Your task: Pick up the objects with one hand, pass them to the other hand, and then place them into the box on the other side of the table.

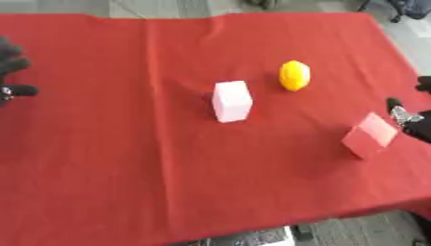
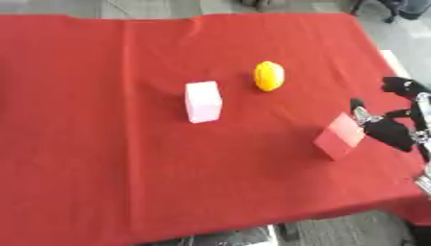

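Note:
A pale pink-white block (image 1: 232,101) stands upright near the middle of the red tablecloth (image 1: 126,144). Just behind it and to the right is a yellow lemon-shaped object (image 1: 295,75). A red block (image 2: 340,136) sits tilted near the right edge. My right hand (image 2: 392,129) is open right beside the red block on its right side, thumb close to the block's top corner and fingers spread above; I cannot tell whether it touches. My left hand (image 1: 12,65) shows only partly at the far left edge, fingers relaxed and holding nothing.
The red cloth covers the whole table, with a fold line running front to back left of centre. Grey floor shows past the far edge and the right edge (image 2: 396,57). A dark object (image 1: 269,236) lies below the front edge. No box is in view.

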{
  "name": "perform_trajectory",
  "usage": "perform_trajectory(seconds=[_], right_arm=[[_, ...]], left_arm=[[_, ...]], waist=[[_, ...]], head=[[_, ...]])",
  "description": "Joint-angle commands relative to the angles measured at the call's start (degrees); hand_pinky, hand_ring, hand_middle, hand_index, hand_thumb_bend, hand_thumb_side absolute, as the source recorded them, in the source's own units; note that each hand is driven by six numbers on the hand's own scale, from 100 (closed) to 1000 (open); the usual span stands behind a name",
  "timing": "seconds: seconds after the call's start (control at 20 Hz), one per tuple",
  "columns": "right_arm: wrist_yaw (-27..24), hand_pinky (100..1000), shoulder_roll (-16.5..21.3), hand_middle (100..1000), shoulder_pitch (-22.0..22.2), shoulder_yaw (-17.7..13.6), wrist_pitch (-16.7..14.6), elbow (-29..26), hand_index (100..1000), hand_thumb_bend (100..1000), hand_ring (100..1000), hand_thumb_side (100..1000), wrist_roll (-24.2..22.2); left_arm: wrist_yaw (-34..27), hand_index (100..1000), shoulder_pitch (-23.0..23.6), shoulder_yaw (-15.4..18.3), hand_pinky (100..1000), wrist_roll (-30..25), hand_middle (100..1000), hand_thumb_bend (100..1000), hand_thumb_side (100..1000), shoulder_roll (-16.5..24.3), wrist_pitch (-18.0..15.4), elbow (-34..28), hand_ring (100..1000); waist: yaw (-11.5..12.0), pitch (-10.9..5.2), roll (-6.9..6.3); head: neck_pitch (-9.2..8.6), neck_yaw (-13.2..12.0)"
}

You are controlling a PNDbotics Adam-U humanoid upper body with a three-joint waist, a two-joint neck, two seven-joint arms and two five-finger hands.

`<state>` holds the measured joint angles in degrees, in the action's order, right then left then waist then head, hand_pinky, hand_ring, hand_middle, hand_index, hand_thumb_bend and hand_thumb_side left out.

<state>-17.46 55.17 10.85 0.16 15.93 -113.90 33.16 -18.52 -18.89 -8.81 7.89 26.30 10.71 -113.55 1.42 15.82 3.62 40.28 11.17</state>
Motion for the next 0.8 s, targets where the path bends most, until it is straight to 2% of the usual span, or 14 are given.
perform_trajectory(seconds=[0.05,0.4,0.55,0.8], right_arm=[[-0.5,687,3.9,775,-0.3,-0.2,0.8,-0.7,837,347,928,277,-1.4],[-1.3,708,6.0,788,0.2,0.9,1.1,-0.7,852,373,935,286,-5.3],[-1.4,711,6.6,787,0.5,1.2,1.1,-0.7,852,387,933,283,-8.7],[-2.4,712,7.6,781,-0.3,1.3,1.9,-0.7,846,449,930,227,-12.9]], left_arm=[[0.5,827,-0.2,0.6,667,-0.1,768,100,778,1.6,-0.7,-1.0,840],[1.4,826,0.4,0.7,667,-0.1,768,100,784,2.2,-0.8,-1.0,841],[1.6,825,0.6,0.7,667,0.0,768,100,786,2.4,-0.8,-1.0,841],[1.7,825,0.6,0.6,667,-0.1,769,100,787,2.3,-0.8,-1.0,841]], waist=[[-0.3,-0.71,-0.28],[-1.0,0.07,-0.42],[-1.1,0.25,-0.42],[-1.2,0.39,-0.47]], head=[[-1.3,-0.3],[-0.88,-1.9],[-0.71,-2.1],[-0.64,-1.8]])
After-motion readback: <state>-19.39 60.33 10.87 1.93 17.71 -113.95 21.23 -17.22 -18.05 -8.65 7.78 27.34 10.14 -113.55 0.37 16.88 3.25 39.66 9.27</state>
